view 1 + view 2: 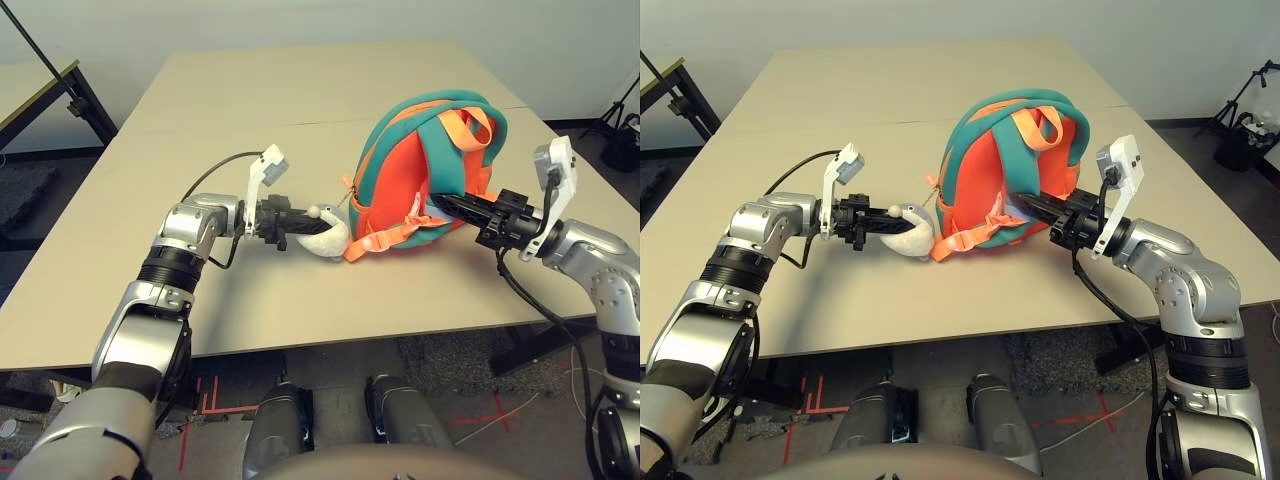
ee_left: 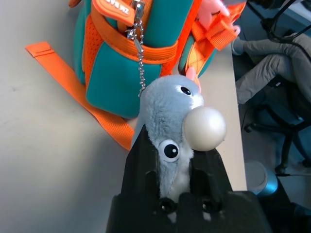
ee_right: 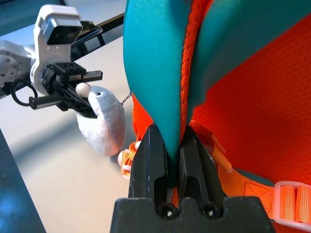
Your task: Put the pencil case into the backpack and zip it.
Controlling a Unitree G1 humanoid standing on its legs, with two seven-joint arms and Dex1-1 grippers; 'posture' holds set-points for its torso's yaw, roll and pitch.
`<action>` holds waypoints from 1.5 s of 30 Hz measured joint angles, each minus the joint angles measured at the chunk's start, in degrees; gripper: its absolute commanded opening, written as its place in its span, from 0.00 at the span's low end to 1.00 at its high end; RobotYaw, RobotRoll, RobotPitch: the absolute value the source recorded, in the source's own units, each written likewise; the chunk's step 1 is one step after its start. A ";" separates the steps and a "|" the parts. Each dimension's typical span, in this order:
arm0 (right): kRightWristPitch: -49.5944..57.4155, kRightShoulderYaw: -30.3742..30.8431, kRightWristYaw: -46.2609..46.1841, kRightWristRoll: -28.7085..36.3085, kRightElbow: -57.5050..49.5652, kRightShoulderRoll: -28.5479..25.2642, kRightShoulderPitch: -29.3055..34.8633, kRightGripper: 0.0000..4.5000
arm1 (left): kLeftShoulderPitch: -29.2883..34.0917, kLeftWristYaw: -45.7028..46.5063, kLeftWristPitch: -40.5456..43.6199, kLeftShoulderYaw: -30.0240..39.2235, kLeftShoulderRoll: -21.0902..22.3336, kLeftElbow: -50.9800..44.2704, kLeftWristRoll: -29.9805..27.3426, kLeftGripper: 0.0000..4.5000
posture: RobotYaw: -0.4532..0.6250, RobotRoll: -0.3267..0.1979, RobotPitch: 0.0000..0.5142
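The teal and orange backpack [image 1: 420, 170] stands upright on the table, straps toward me. Its grey-white plush toy [image 1: 325, 235] hangs on a small chain [image 2: 141, 63] at the backpack's left side. My left gripper [image 2: 177, 145] is shut on the plush toy, one finger on each side of its head. My right gripper [image 3: 170, 133] reaches in from the right and is shut on a teal shoulder strap [image 3: 155, 73] of the backpack. The pencil case is out of view.
The beige table [image 1: 300, 90] stretches far behind the backpack. An orange strap [image 2: 73, 92] trails flat on the tabletop. A second table [image 1: 40, 90] stands off to the left, and dark stand gear [image 1: 620, 130] on the floor at right. A seated person's legs [image 2: 272, 63] show beyond the table edge.
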 measured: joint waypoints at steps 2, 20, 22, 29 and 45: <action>0.05 0.47 0.42 -0.13 0.00 -0.83 -0.01 0.15 | 0.41 0.49 1.06 0.69 0.74 -0.97 -0.46 0.49 | 0.25 0.62 0.06; -0.32 -4.67 11.43 -2.18 7.84 -18.12 -0.27 0.99 | 5.60 3.31 9.68 12.28 12.48 -12.09 -6.84 1.00 | 0.28 0.62 0.07; -0.78 -7.85 11.45 -1.59 11.73 -18.24 -1.21 0.99 | 6.77 5.04 10.26 15.04 12.99 -13.58 -7.82 1.00 | 0.28 0.62 0.07; -12.28 -12.45 -4.64 -9.01 32.34 -10.52 -7.26 0.99 | 11.39 17.42 6.15 22.40 8.05 -15.88 -8.55 1.00 | 0.31 0.62 0.06; -43.08 -14.94 -37.36 -20.47 58.29 3.12 -17.45 0.99 | 14.60 57.61 -27.32 30.84 -5.61 -1.10 3.33 1.00 | 0.32 0.62 0.06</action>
